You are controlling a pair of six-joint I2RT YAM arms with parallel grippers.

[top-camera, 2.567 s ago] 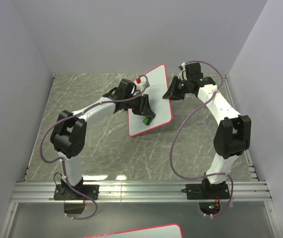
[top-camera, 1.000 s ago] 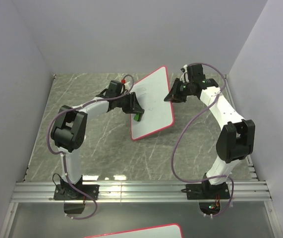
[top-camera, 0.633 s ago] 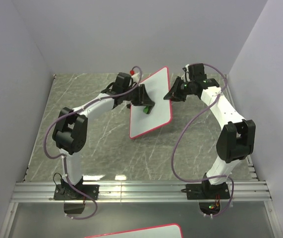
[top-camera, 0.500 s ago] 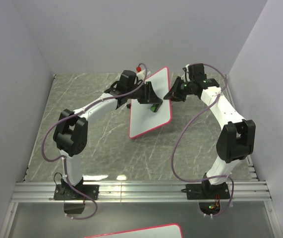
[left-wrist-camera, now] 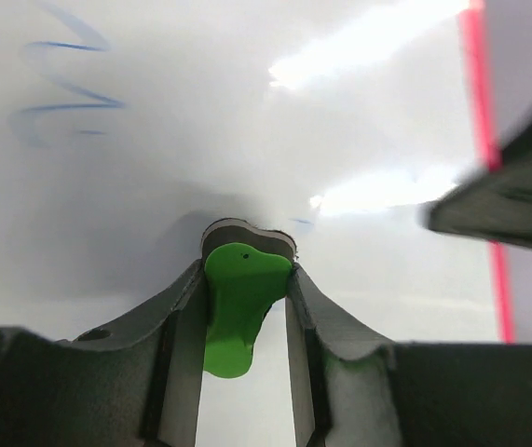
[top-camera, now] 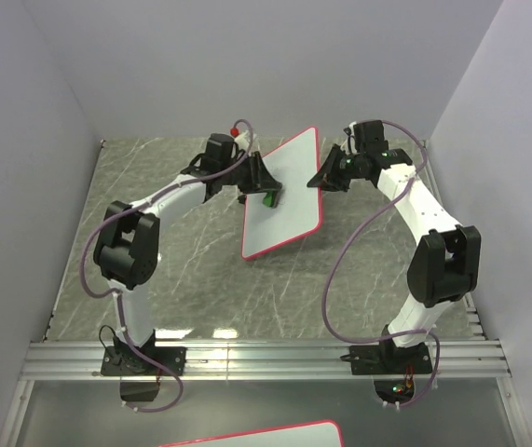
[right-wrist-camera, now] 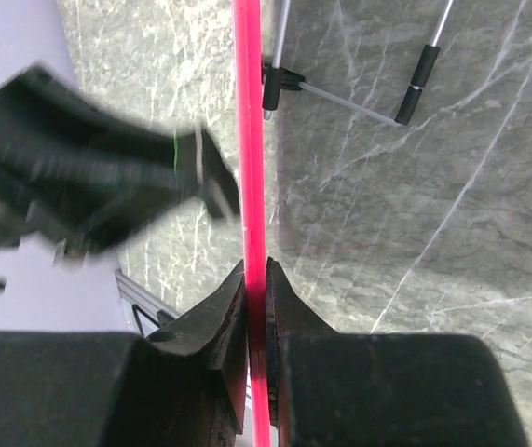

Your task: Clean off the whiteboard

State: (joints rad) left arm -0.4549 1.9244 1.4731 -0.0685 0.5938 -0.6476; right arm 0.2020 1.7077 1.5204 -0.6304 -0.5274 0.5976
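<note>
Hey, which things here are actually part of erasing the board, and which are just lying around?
In use:
whiteboard
blue scribbles on it
green eraser, held by left fingers
right fingers, clamped on the board's rim

Lying about:
second pink-rimmed board at the near edge
metal rail

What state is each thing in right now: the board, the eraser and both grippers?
whiteboard: tilted, its red rim clamped at one edge.
blue scribbles: faint, not yet wiped off.
green eraser: gripped, its pad against the board face.
left gripper: shut on the green eraser.
right gripper: shut on the whiteboard's rim.
</note>
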